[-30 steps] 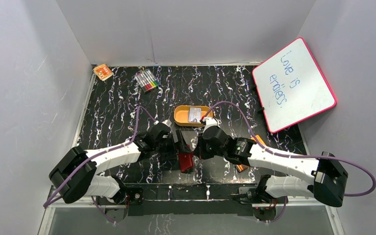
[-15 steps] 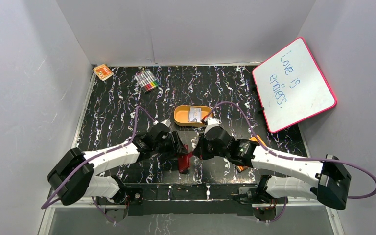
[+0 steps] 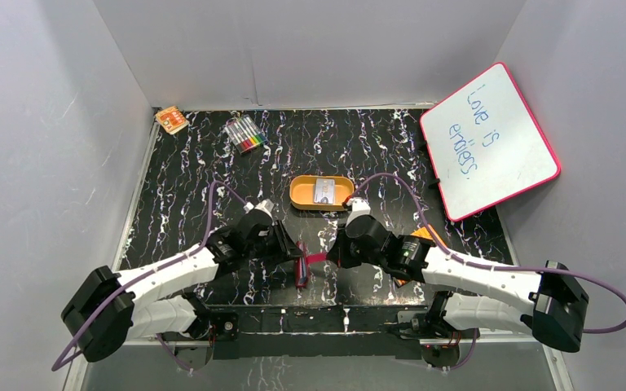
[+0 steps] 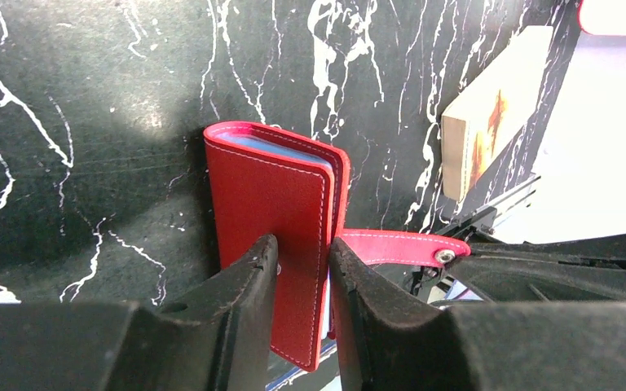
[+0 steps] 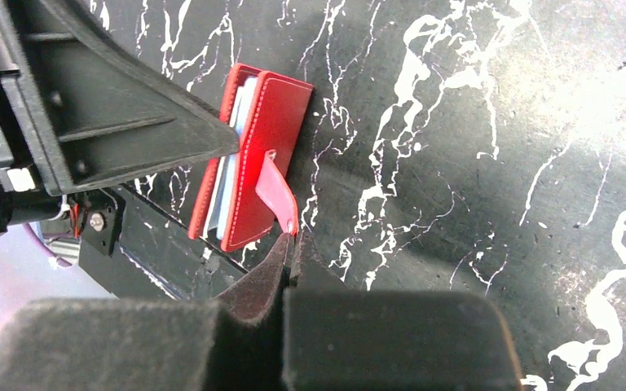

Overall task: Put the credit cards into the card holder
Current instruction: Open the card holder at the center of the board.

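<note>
Grey walls [image 3: 41, 147] box in your black, white-veined worktop [image 3: 196, 187]. At its right edge leans a pink-framed whiteboard [image 3: 489, 138], handwritten "Love is endless." Your left arm [image 3: 171, 269] and right arm [image 3: 473, 273] reach low toward the middle, wrists angled inward. Behind them, an orange tin [image 3: 297, 194] holds one credit card [image 3: 324, 191]. Your left gripper [image 4: 301, 252] is clamped on the red card holder [image 4: 253, 195], which stands on edge near the front. Your right gripper [image 5: 289, 244] pinches its closing tab [image 5: 275, 191].
</note>
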